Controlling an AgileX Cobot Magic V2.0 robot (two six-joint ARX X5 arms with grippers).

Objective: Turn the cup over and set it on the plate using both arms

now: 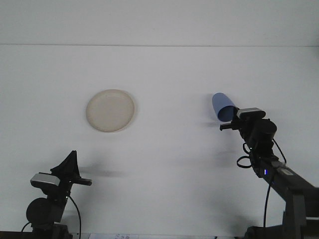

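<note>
the white counter (pixel 164 164) carries a round cream plate (pixel 110 110) on its left half, lying flat with nothing on it. no print or marking is legible on the plate.

the blue cup (pixel 223 106) is on the right half of the counter, well apart from the plate. it is tilted, closed base up and to the left, rim end down and to the right at the right pincer (pixel 230 122). the rim is partly hidden behind the pincer body. no label or logo can be read on the cup.

the right arm reaches in from the lower right corner. its pincer is clamped on the cup at the rim end; the exact finger contact is too small to resolve. whether the cup touches the counter cannot be told. a small blue indicator light (pixel 264 173) shows on the arm link below the wrist. a black cable (pixel 264 204) loops along the arm.

the left pincer (pixel 71 162) sits low at the lower left, near the counter's front edge, well apart from plate and cup. its fingers form a dark wedge pointing upward, meeting at the tip; it holds nothing. a grey camera module (pixel 44 180) is mounted at its wrist. no readable writing appears on either arm.
</note>
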